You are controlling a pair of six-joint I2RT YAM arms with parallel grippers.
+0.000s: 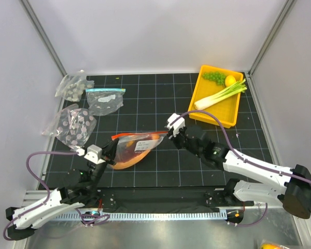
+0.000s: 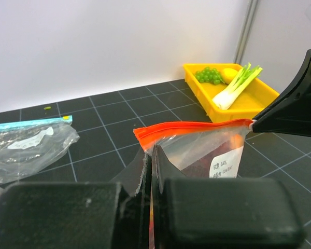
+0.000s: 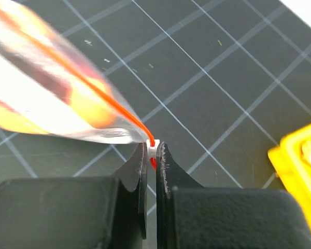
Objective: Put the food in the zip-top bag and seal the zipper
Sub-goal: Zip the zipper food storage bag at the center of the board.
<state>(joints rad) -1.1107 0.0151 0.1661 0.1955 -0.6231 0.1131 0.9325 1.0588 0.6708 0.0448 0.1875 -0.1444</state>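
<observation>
I have my left gripper (image 1: 110, 149) and right gripper (image 1: 170, 134) each pinched shut on opposite ends of the one zip-top bag (image 1: 140, 147), stretched mid-table with food (image 1: 125, 156) inside, three other bags (image 1: 104, 101) at ten o'clock, one yellow tray (image 1: 224, 112) at one o'clock.

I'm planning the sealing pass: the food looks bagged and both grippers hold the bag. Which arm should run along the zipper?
Probably the right. The right gripper is shut on the end of the zipper, so it could slide along it. The left gripper pinches the zip-top bag below the strip, anchoring it.
</observation>
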